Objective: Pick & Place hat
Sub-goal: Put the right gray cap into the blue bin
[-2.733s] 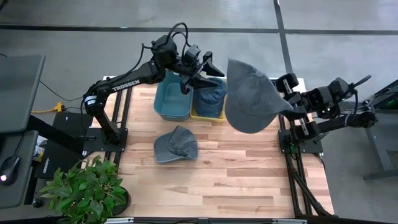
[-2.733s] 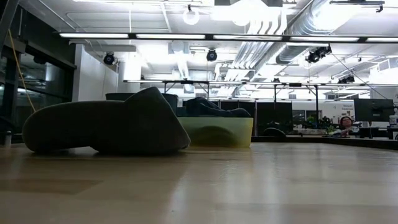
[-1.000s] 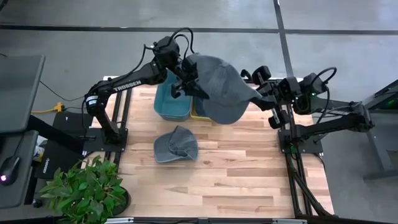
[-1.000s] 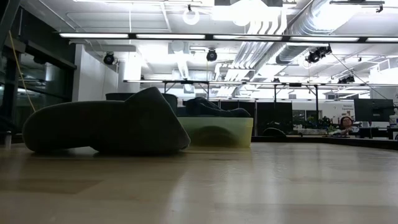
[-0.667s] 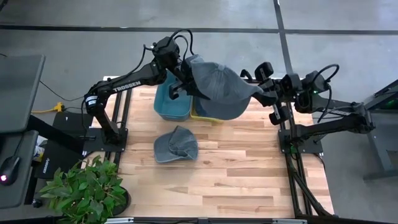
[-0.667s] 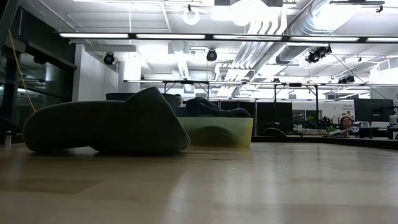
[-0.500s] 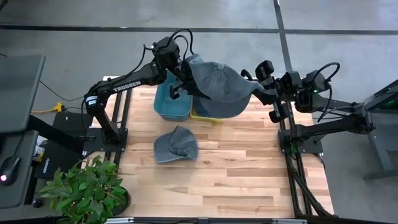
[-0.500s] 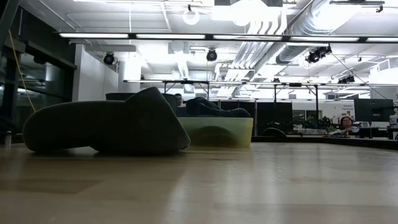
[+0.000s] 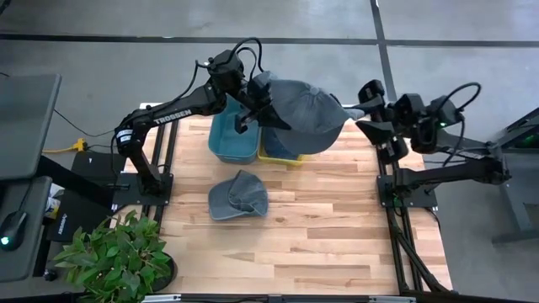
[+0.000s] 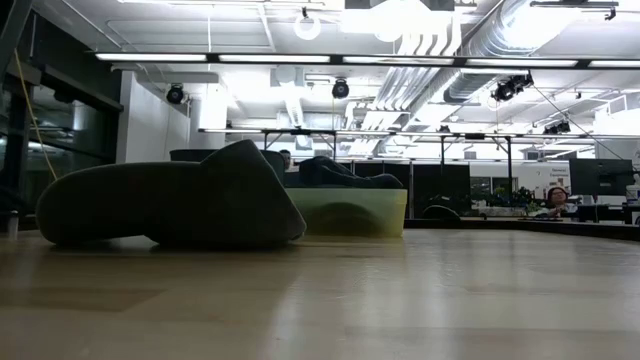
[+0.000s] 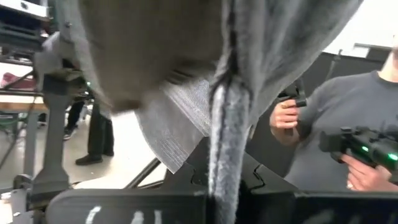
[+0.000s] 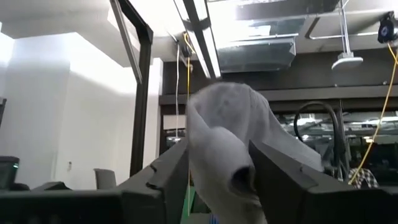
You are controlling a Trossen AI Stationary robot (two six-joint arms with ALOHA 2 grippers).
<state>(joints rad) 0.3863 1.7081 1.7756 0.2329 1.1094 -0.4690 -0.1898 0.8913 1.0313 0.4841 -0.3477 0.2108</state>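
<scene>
Both arms reached over the tabletop's [image 9: 320, 227] far edge; left gripper [image 9: 253, 105] was clamped tight, right gripper [image 9: 368, 118] had fingers parted.

I count two grey hats: one hat in the air [image 9: 303, 114] above the bins, and one hat lying flat [image 9: 238, 195] on the wooden surface [image 9: 337, 236]. There are two bins side by side at the far edge, a blue bin [image 9: 232, 141] and a yellow bin [image 9: 274, 156]. I have two end effectors, the left end effector [image 9: 257, 105] and the right end effector [image 9: 370, 114]. One potted plant [image 9: 114, 257] stands at the surface's corner.
</scene>
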